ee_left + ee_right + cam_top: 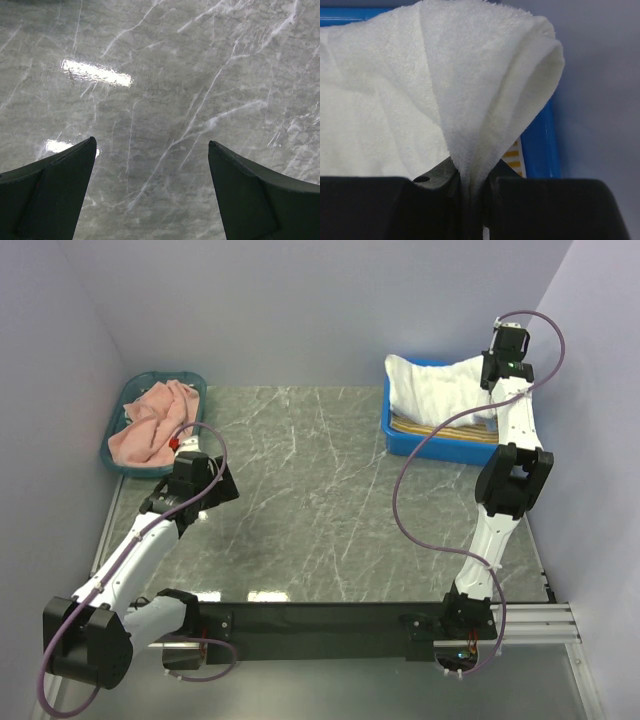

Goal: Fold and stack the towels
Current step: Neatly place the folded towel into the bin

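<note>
Top external view, right gripper [496, 373] pinching white towel [430, 390] above blue bin [398, 440], yellow-striped towel [445, 428] inside the bin, pink towel [150, 425] far left of it, left gripper [151, 144] spread wide, holding nothing.

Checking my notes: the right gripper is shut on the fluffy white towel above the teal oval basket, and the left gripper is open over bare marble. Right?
Not quite. The right gripper is shut on the fluffy white towel above the blue rectangular bin, not the teal oval basket; the top external view shows it. The left gripper is open over the grey marble table.
</note>
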### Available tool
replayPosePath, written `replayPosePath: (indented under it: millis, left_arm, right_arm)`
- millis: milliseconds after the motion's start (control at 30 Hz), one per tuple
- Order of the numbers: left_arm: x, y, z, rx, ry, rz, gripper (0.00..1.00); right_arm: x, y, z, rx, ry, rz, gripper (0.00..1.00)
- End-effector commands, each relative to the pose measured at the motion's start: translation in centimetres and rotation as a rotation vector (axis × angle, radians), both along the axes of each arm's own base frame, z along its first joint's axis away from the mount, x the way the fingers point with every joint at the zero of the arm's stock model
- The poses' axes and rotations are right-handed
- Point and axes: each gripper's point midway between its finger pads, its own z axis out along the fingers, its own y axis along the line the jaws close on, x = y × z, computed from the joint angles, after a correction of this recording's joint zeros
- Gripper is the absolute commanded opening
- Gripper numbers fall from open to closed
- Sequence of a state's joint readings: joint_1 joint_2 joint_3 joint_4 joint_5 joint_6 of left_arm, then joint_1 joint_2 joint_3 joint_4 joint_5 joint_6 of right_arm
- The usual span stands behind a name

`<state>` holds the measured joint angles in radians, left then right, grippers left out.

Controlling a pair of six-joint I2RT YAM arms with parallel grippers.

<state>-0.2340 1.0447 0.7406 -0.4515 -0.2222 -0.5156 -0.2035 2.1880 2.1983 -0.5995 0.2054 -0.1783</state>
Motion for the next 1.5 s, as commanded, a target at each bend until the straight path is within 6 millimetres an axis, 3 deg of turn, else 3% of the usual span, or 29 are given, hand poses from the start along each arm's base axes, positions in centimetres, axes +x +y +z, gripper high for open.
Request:
replayPosePath:
  millis: [0, 200, 633, 1333, 1400, 1467]
  left_arm:
    - [0.7, -0.4, 0.6, -0.011, -0.031, -0.022, 0.99]
    - [0.6, -0.4, 0.5, -0.011, -0.029, -0.025, 0.99]
    - [0.7, -0.7, 0.4, -0.019, -0.021, -0.035, 0.99]
    - [0.7, -0.9, 0.2, -0.024, -0.010, -0.048, 0.99]
    - [0.7, -0.9, 0.3, -0.025, -0.011, -0.049, 0.99]
    - [0.7, -0.9, 0.3, -0.027, -0.013, -0.048, 0.99]
  right_arm:
    - [-0.2, -2.0, 2.1, -0.055, -0.050, -0.054, 0.00]
    - [-0.2, -1.7, 1.5, -0.043, -0.039, -0.049, 0.00]
    - [-1.5, -2.5, 4.0, -0.094, -0.053, -0.088, 0.00]
    - [-2.0, -4.2, 2.9, -0.166, -0.023, -0.165, 0.00]
    - [-1.6, -4.3, 2.5, -0.169, -0.032, -0.172, 0.02]
    - [-1.4, -4.6, 1.7, -0.173, -0.026, -0.186, 0.15]
